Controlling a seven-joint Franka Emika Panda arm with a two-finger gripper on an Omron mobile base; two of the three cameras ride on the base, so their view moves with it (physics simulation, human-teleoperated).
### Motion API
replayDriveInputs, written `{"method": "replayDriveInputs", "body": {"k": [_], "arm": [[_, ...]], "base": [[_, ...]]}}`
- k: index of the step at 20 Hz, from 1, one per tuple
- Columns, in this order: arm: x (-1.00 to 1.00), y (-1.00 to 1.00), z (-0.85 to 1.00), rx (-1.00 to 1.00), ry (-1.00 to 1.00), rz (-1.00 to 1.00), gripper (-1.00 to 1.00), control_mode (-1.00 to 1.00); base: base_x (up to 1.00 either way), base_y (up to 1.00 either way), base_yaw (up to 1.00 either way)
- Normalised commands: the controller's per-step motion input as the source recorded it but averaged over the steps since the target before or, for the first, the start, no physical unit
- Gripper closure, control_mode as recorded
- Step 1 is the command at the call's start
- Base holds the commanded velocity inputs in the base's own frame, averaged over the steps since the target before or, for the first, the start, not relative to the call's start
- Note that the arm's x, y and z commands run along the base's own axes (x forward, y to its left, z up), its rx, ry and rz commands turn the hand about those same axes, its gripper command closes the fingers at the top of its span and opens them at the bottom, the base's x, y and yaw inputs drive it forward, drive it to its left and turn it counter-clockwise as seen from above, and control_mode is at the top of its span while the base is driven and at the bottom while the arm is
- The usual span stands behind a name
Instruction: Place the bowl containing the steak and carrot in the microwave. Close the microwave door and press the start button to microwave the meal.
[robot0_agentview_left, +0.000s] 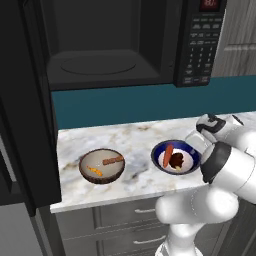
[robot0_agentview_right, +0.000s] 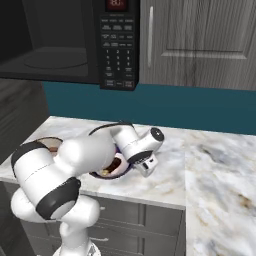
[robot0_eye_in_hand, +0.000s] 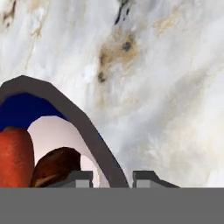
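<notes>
Marbled cream-and-brown stone counter (robot0_agentview_left: 135, 137) runs under a teal backsplash, with grey drawer fronts below it. Low over its right part sits the white arm's two-finger gripper (robot0_eye_in_hand: 113, 177), its small dark finger tips (robot0_eye_in_hand: 78, 178) straddling the grey rim of the round dark-blue bowl with white interior (robot0_agentview_left: 176, 156): one tip stands inside the rim, the other outside, and the jaws are narrowed about that rim. Whether the tips actually press the rim, I cannot tell.

Inside the bowl, just inward of the inner tip, lies the small dark brown lumpy steak (robot0_eye_in_hand: 54, 166). Beyond the steak, farther from the gripper, the long smooth orange-red carrot (robot0_eye_in_hand: 15, 157) lies beside it, touching or nearly so.

Well away from the gripper, past the blue bowl, a brown wooden-looking bowl with grey-beige interior (robot0_agentview_left: 102, 165) rests on the same counter, holding a thin reddish-brown strip (robot0_agentview_left: 113, 160) and a tiny orange sliver (robot0_agentview_left: 94, 171).

Above and beyond the hand hangs the large black box-shaped microwave (robot0_agentview_left: 192, 45), its dark cavity open with a round turntable (robot0_agentview_left: 98, 64) showing, and a keypad panel with a red display (robot0_agentview_right: 116, 4). Its tall black microwave door (robot0_agentview_left: 25, 100) stands swung open at the far side from the gripper.
</notes>
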Motion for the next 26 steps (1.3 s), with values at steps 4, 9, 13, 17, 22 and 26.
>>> {"method": "replayDriveInputs", "body": {"k": [4,9,13,17,22,26], "arm": [[-0.41,0.30,0.71,0.00,-0.07,-0.01,1.00,-1.00],[-0.46,0.24,0.78,-0.01,0.00,-0.04,1.00,-1.00],[-0.53,0.15,0.74,0.00,0.00,-0.11,1.00,-1.00],[-0.72,0.01,0.57,0.00,0.00,-0.26,1.00,-1.00],[-0.73,0.24,0.56,0.04,0.00,-0.41,1.00,-1.00],[-0.64,0.58,0.53,0.01,0.00,-0.35,1.00,-1.00]], "base": [[0.00,0.00,0.00],[0.00,0.00,0.00],[0.00,0.00,0.00],[0.00,0.00,0.00],[0.00,0.00,0.00],[0.00,0.00,0.00]]}}
